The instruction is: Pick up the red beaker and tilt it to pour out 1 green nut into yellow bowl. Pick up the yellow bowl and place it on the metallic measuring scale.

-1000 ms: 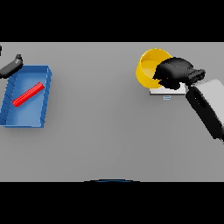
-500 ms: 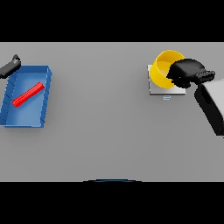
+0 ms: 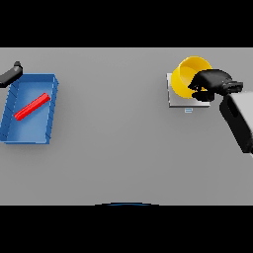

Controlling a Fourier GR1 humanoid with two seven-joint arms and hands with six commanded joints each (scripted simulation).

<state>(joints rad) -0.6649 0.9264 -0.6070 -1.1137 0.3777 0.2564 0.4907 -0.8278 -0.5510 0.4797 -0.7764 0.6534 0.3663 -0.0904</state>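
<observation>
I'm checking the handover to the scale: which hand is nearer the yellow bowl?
The right hand: its fingers curl round the yellow bowl at the bowl's right side, over the scale. The left hand is far off at the table's left edge.

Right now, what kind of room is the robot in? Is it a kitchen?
Probably not a kitchen; more like a lab bench for weighing things. On the grey table sit a metallic scale, a yellow bowl held by the right hand, and a blue tray.

The beaker (image 3: 32, 106) lies in the tray (image 3: 15, 131) at left; the bowl (image 3: 188, 74) sits over the scale (image 3: 177, 100) at right.
</observation>
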